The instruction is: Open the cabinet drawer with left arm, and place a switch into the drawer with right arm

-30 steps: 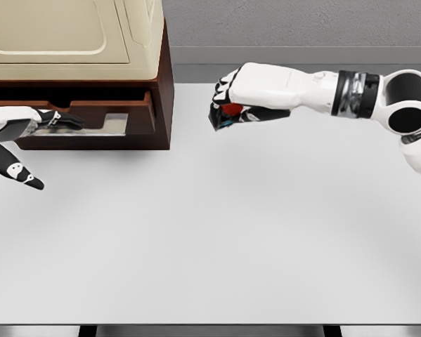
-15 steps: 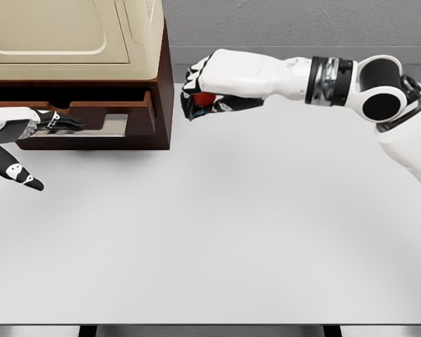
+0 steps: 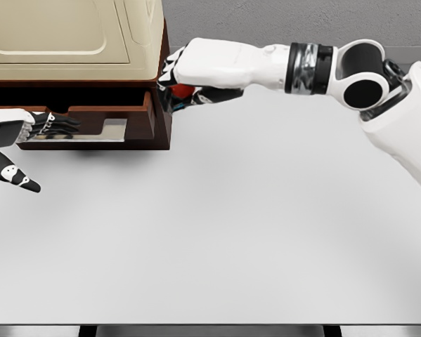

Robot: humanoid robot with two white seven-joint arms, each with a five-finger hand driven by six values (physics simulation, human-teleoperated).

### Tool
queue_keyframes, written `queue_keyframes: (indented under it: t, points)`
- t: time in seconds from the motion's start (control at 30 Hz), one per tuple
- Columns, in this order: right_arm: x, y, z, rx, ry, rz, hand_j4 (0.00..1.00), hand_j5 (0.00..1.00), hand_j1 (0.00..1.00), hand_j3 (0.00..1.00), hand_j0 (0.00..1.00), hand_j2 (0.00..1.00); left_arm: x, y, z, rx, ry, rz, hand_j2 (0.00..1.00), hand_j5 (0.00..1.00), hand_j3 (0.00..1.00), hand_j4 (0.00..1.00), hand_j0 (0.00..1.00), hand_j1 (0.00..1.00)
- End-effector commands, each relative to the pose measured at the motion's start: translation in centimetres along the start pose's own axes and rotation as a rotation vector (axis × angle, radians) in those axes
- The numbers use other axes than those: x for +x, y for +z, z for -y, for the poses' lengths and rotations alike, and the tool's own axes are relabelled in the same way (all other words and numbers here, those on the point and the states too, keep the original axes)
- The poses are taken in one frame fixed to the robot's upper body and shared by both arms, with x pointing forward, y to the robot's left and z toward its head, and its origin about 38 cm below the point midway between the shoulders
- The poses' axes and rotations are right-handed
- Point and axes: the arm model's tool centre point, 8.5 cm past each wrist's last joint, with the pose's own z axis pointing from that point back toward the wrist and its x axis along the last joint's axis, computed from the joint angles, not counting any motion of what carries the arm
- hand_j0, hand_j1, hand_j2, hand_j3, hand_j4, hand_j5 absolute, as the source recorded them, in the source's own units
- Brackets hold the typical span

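Right hand (image 3: 189, 77) clutches the switch (image 3: 184, 91) beside the open drawer (image 3: 91, 123).

White table (image 3: 217, 232), brown cabinet (image 3: 162, 77) (drawer open) at its far left corner.

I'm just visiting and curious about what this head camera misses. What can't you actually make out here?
- The switch: only a red patch shows; the right hand wraps over the rest.
- The drawer: its left end is cut by the picture's edge, and its floor is in shadow.
- The left hand: dark fingers blend into the drawer's silver handle, so the grip is unclear.
- The cabinet: its top runs past the upper edge.
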Motion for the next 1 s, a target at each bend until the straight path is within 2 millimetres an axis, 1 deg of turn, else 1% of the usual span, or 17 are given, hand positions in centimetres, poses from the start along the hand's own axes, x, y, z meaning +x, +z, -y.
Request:
queue_keyframes:
  t: [0.0, 0.1, 0.2, 0.4, 0.5, 0.6, 0.87, 0.97]
  points:
    - [0.3, -0.7, -0.3, 0.004, -0.014, 0.010, 0.43, 0.43, 0.43, 0.43, 0.43, 0.43, -2.4, -0.3, 0.4, -0.006, -0.096, -0.125, 1.00, 1.00, 1.00, 1.00, 1.00, 1.00]
    - [0.5, -1.0, 0.0, 0.005, -0.010, 0.013, 0.43, 0.43, 0.43, 0.43, 0.43, 0.43, -2.6, -0.4, 0.6, -0.013, -0.081, -0.123, 1.00, 1.00, 1.00, 1.00, 1.00, 1.00]
    - [0.9, -1.8, 0.3, 0.012, -0.004, 0.022, 0.43, 0.43, 0.43, 0.43, 0.43, 0.43, -2.6, -0.4, 0.7, -0.016, -0.069, -0.118, 1.00, 1.00, 1.00, 1.00, 1.00, 1.00]
    - [1.0, -2.0, 1.0, 0.009, 0.005, 0.019, 0.43, 0.43, 0.43, 0.43, 0.43, 0.43, -2.8, -0.4, 0.8, -0.018, -0.062, -0.119, 1.00, 1.00, 1.00, 1.00, 1.00, 1.00]
    - [1.3, -2.7, 1.3, 0.012, 0.004, 0.025, 0.43, 0.43, 0.43, 0.43, 0.43, 0.43, -2.8, -0.4, 0.9, -0.020, -0.060, -0.118, 1.00, 1.00, 1.00, 1.00, 1.00, 1.00]
    - [1.4, -2.8, 1.7, 0.008, 0.011, 0.024, 0.43, 0.43, 0.43, 0.43, 0.43, 0.43, -2.8, -0.4, 0.9, -0.021, -0.050, -0.113, 1.00, 1.00, 1.00, 1.00, 1.00, 1.00]
    - [1.4, -2.9, 1.8, 0.009, 0.012, 0.025, 0.43, 0.43, 0.43, 0.43, 0.43, 0.43, -2.5, -0.7, 1.1, -0.031, -0.007, -0.079, 1.00, 1.00, 1.00, 1.00, 1.00, 1.00]
    - [1.4, -2.9, 2.0, 0.008, 0.018, 0.025, 0.43, 0.43, 0.43, 0.43, 0.43, 0.43, -2.8, -0.9, 1.4, -0.042, 0.021, -0.072, 1.00, 1.00, 1.00, 1.00, 1.00, 1.00]
